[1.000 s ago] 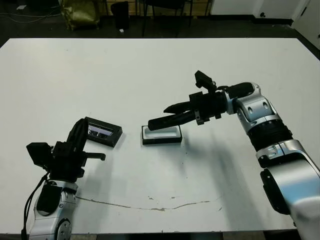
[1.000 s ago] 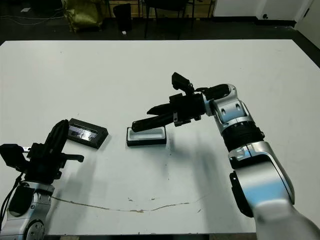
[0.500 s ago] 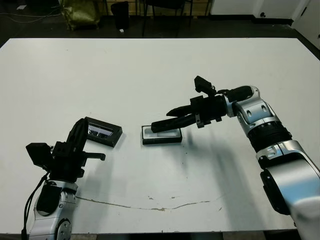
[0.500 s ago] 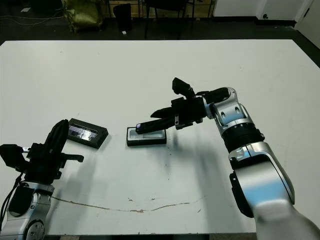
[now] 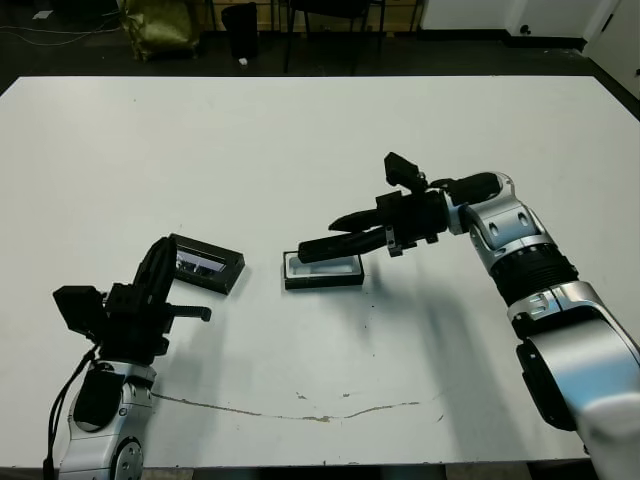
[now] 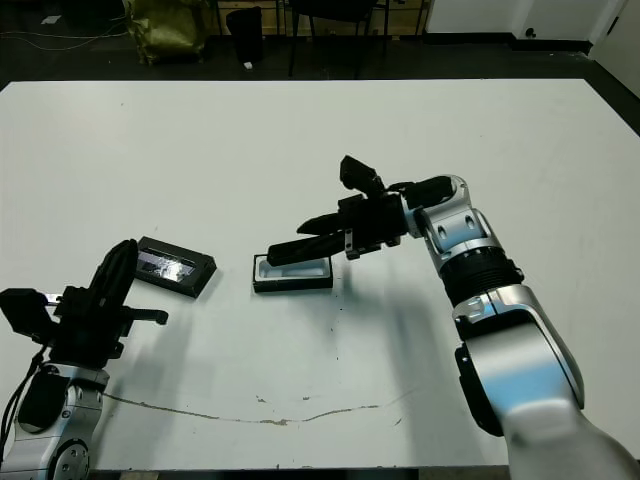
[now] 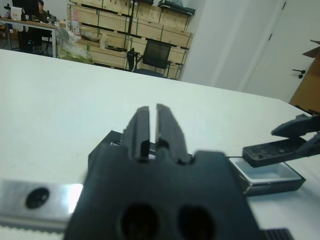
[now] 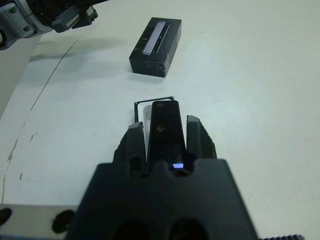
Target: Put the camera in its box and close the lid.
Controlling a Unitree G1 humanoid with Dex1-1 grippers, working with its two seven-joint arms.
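Pinching the camera [image 8: 166, 131] over the box [image 5: 322, 270], right fingers [image 8: 199, 139]; left fingers [image 7: 170, 129] pressed together; no readable writing.

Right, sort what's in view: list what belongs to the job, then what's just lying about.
For the job:
camera, held in the right gripper
box, open on the table
lid, beside the left gripper

Lying about:
chair, shelving beyond the table

A white table [image 5: 300, 140] carries two things near its front middle. The open box [image 5: 322, 272], white-lined, lies flat on it. The black lid [image 5: 205, 263] with its glossy strip rests apart toward the left.
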